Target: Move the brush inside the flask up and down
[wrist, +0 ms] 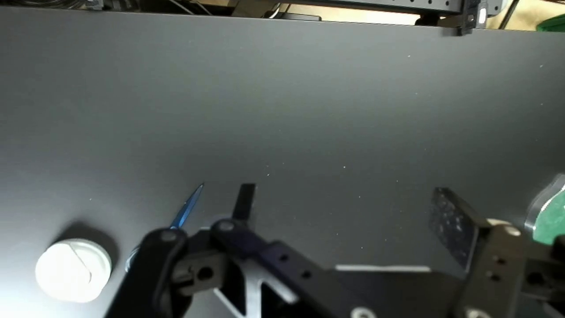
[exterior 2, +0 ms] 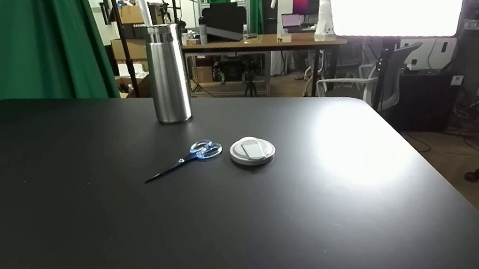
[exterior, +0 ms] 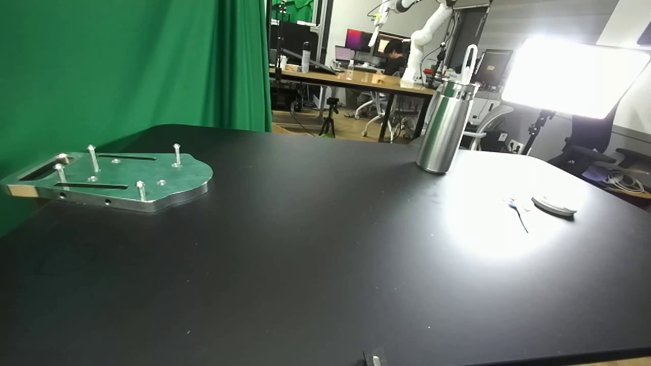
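The silver metal flask stands upright on the black table in both exterior views (exterior: 443,133) (exterior 2: 170,77). The brush is in it. Its pale looped handle sticks up out of the flask's mouth and leans against the rim (exterior: 468,65) (exterior 2: 144,6). The brush's lower part and bristles are hidden inside the flask. My gripper (wrist: 348,210) is open in the wrist view, with its two fingers wide apart and nothing between them. It is above the table. The flask and brush are out of the wrist view.
A round white lid (exterior 2: 252,151) (wrist: 74,270) and blue scissors (exterior 2: 191,156) (wrist: 187,206) lie near the flask. A metal plate with upright pegs (exterior: 119,175) (wrist: 551,216) lies across the table. A green curtain (exterior: 127,66) hangs behind. A bright lamp (exterior: 574,76) stands beyond the table.
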Motion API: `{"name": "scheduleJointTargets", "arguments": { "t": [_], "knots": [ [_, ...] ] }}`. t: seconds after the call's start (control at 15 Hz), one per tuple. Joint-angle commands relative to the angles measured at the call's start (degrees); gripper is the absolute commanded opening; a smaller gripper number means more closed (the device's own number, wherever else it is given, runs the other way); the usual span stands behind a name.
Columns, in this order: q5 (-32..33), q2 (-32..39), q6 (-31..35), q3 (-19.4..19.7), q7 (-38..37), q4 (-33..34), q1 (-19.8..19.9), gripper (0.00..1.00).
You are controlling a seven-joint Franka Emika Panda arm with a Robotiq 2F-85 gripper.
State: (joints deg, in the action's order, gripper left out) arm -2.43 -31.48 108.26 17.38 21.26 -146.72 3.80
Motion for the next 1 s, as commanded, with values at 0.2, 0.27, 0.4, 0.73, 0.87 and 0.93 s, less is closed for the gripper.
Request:
{"name": "scheduleJointTargets", "arguments": {
  "t": [0.2, 0.27, 0.4, 0.73, 0.87, 0.93],
  "knots": [
    [8.49, 12.56, -1.63, -6.03, 4.45, 12.49, -1.36, 1.00],
    [9.48, 15.09, -2.47, -6.20, 6.60, 15.21, -1.71, 1.00],
    [11.23, 20.21, -4.86, -6.56, 11.13, 21.17, -2.05, 1.00],
    [14.70, 32.52, -11.62, -8.58, 24.62, 37.42, -1.55, 1.00],
    [16.57, 37.39, -13.79, -9.85, 29.68, 43.79, -1.29, 1.00],
    [18.05, 39.89, -14.56, -10.57, 31.78, 46.96, -1.25, 1.00]
  ]
}}
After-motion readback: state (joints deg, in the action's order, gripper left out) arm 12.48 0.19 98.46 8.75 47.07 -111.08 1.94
